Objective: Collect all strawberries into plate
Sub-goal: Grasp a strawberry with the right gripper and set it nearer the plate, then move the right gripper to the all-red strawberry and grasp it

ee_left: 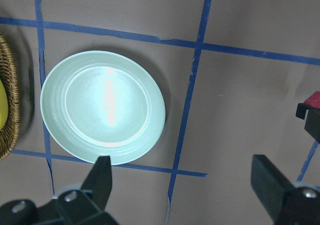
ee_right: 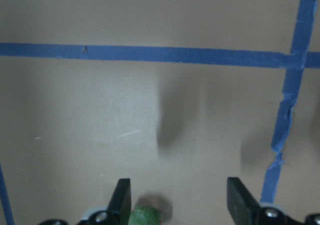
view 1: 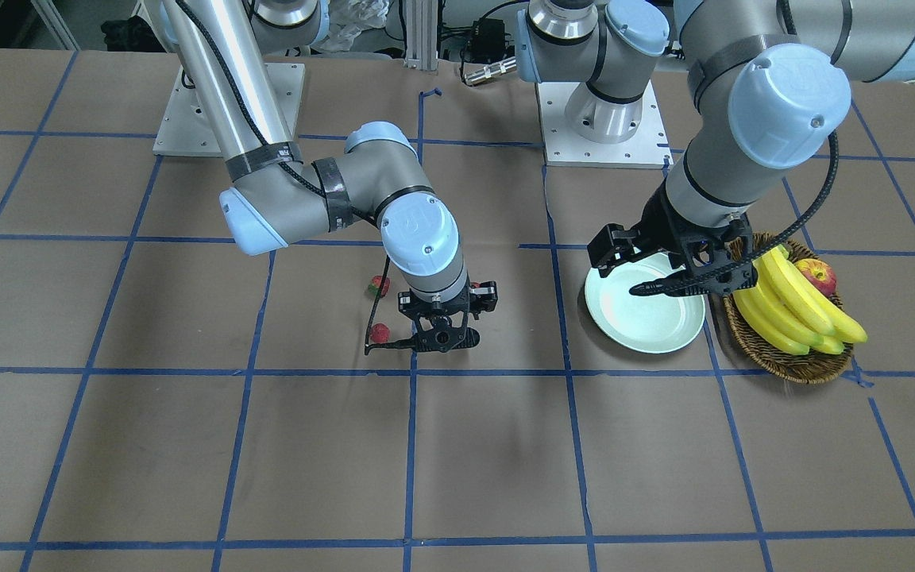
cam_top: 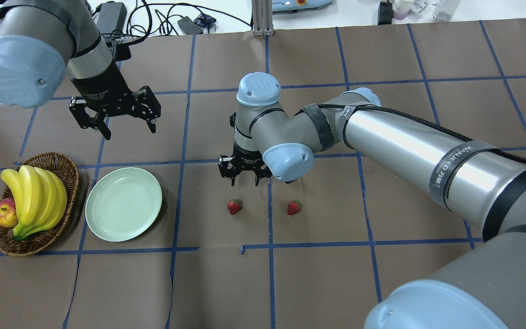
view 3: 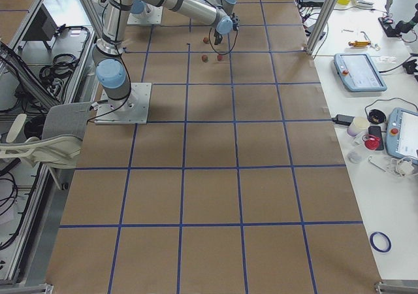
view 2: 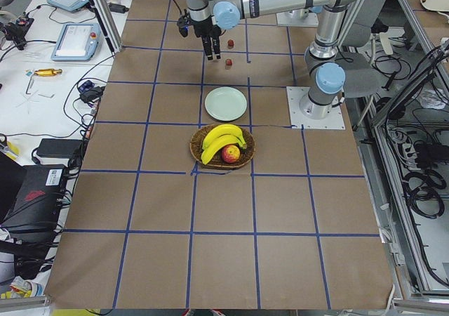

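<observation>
The pale green plate point(cam_top: 123, 203) lies flat on the brown-papered table point(cam_top: 427, 55), and everything else sits to one side of it or the other. Just beside the plate is a wicker basket point(cam_top: 39, 244) holding bananas point(cam_top: 39, 196) and an apple point(cam_top: 3, 214). All three strawberries lie on the paper, off the plate, on the side away from the basket. The first strawberry point(cam_top: 234, 206) is the closest to the plate but well apart from it. The second strawberry point(cam_top: 293, 208) lies farther out along the same line. The third strawberry point(view 1: 380, 333) is also far from the plate and sits a little farther from the robot's base than the second. The right gripper point(cam_top: 244, 183) hangs low over the table near the first strawberry, on the strawberry side of the plate. Its jaws are spread apart and grip nothing. In the right wrist view a strawberry's green cap point(ee_right: 145, 216) shows at the lower edge, just inside one of the fingers point(ee_right: 121, 200) and free of it. The left gripper point(cam_top: 129, 131) hovers in the air near the plate, clear of it, with its jaws wide apart and nothing between them. From the left wrist view the plate lies below and ahead of its fingertips point(ee_left: 102, 175).
</observation>
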Robot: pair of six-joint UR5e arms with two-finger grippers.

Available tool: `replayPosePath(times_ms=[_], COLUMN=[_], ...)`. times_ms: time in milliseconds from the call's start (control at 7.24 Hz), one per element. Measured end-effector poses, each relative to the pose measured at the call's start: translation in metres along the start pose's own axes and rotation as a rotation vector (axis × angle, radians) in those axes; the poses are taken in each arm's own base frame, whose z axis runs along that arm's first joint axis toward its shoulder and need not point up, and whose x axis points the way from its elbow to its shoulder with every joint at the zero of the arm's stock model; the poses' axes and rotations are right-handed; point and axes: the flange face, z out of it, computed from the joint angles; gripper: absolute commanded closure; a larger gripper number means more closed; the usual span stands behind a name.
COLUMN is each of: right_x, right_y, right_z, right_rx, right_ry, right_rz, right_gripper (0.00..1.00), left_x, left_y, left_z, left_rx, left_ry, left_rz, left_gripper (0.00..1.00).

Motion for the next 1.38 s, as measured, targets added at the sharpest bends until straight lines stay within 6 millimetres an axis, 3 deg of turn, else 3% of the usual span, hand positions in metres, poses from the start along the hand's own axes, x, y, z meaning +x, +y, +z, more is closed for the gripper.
replayPosePath(times_ms=[690, 1380], right_x=[0.003, 0.045], right_y=[0.014, -0.004], right_z=[-0.059, -0.066], right_rx=[0.085, 0.117], right_ry=[0.071, 0.198], right_rz=[0.033, -0.05], right_gripper=[0.0, 0.0], left_x=[-0.001, 0.007], left_y=[0.001, 0.006], left_z=[-0.003, -0.006], left_rx=[0.006, 0.015], left_ry=[-0.006, -0.002], left_rz=[0.002, 0.014], left_gripper=[0.0, 0.0])
